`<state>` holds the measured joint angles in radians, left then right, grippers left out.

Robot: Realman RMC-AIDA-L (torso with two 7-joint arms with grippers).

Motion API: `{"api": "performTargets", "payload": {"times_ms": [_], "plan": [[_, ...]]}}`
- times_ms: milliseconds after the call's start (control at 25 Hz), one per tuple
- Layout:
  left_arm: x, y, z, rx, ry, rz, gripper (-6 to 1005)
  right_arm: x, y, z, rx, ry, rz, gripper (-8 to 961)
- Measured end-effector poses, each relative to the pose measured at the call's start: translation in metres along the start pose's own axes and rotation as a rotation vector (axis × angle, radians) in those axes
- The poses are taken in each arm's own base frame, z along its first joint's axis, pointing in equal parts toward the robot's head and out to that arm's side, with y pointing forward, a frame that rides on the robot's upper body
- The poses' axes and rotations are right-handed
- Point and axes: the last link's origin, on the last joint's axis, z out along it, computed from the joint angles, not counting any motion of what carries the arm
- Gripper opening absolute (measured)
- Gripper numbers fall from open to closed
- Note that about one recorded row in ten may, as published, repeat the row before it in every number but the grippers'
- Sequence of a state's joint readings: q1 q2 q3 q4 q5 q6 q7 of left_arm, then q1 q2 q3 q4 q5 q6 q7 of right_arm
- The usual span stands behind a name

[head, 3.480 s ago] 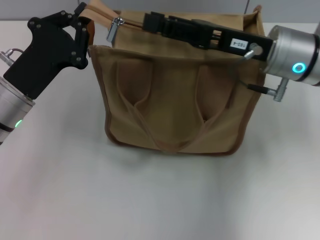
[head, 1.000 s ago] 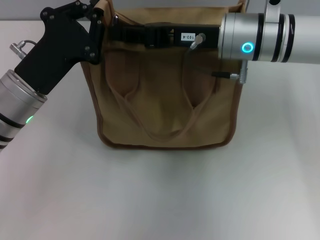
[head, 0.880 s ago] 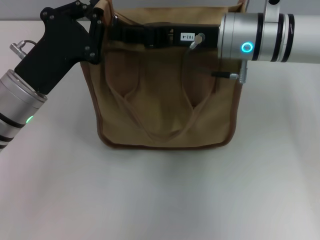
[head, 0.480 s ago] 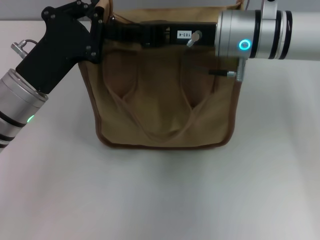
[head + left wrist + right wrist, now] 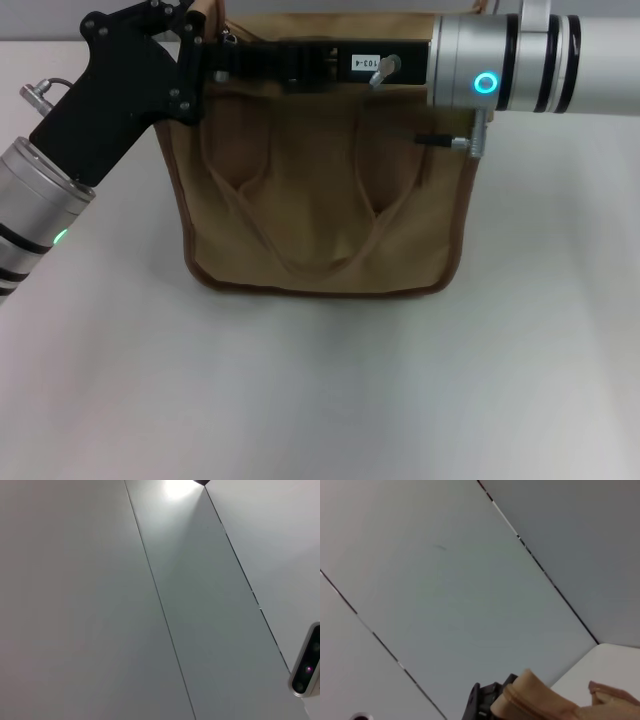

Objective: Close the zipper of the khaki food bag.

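Observation:
The khaki food bag (image 5: 320,200) stands upright in the middle of the white table, its handles hanging down its front. My left gripper (image 5: 192,38) is at the bag's top left corner, shut on the tan fabric there. My right gripper (image 5: 218,62) lies level along the bag's top edge, reaching from the right to that same left corner. The small silver slider of the zipper (image 5: 231,40) shows just above its tip. The rest of the zipper track is hidden behind the right gripper. In the right wrist view, tan bag fabric (image 5: 540,702) shows beside a black gripper part (image 5: 482,702).
The white table (image 5: 320,400) spreads around the bag. The left wrist view shows only pale wall panels and a small grey camera unit (image 5: 307,667).
Since 3.5 s ago my right gripper has slid left along the bag's top to the slider. Over the last second it and the bag have shifted slightly left. My left gripper holds still.

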<state>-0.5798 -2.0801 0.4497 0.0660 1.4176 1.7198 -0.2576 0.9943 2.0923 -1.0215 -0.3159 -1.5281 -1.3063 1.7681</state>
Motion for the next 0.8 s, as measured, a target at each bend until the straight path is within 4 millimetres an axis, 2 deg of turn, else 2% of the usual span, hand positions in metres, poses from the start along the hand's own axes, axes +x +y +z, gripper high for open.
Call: {"api": "performTargets", "payload": {"times_ms": [240,640,800], "plan": [[-0.001,0.0,0.0,0.001,-0.003,0.0,82,0.002,0.001,0.003,-0.001,0.02,-0.003,169],[-0.002,-0.002,0.0,0.004,-0.014,0.002,88,0.006,-0.002,-0.008,0.011,-0.017,-0.023,140],[-0.003,-0.002,-0.001,0.011,-0.026,0.002,91,0.007,-0.003,-0.011,0.012,-0.022,-0.043,27]]}}
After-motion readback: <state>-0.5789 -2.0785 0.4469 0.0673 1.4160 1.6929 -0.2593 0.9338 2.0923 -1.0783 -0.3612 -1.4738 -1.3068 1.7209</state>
